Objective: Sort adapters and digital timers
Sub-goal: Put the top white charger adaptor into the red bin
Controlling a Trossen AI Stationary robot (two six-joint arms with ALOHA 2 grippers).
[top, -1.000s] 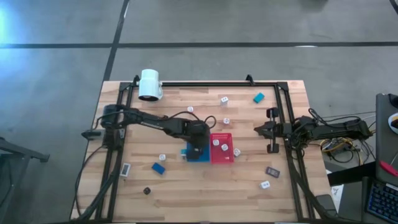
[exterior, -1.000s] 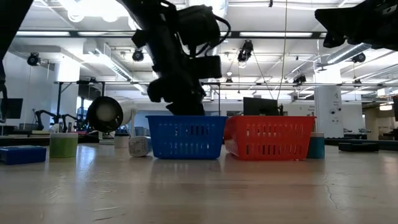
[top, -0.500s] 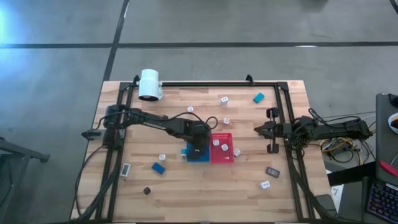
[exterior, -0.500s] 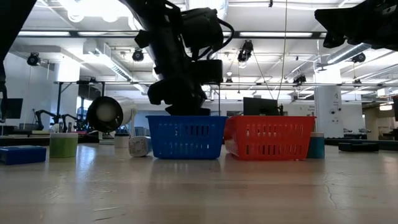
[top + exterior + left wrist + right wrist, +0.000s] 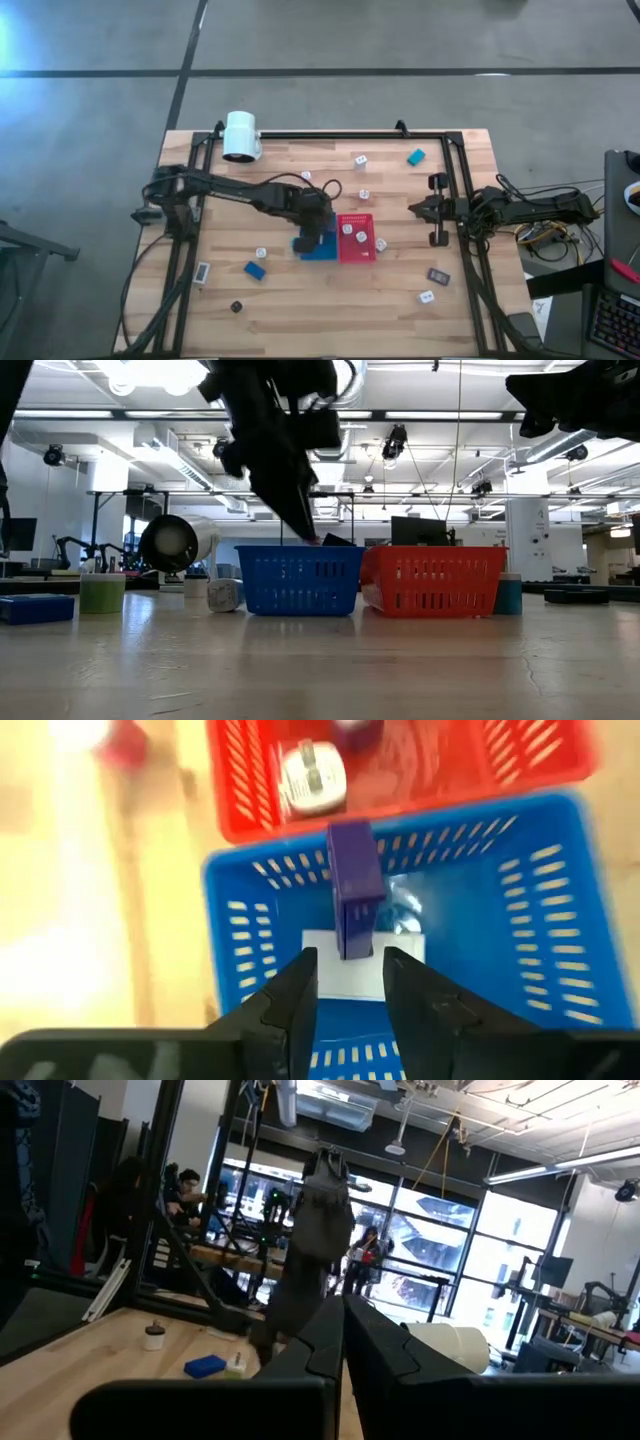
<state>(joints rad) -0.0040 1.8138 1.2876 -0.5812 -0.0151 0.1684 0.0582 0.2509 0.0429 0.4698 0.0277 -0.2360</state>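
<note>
Two trays sit mid-tabletop; our left end effector [image 5: 347,982] hangs open above the blue tray [image 5: 560,920], a dark digital timer [image 5: 354,890] just ahead, long axis pointing away. Right end effector [image 5: 344,1325] waits closed.

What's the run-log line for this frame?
left gripper: open above blue basket, dark blue timer released inside | right gripper: shut, parked at table's right edge | red basket: holds adapter

The table [image 5: 330,300] is pale planked wood with a matt finish. The blue basket [image 5: 560,920] and red basket [image 5: 540,760] look like slotted glossy plastic. The dark blue digital timer [image 5: 354,890] appears smooth plastic.
</note>
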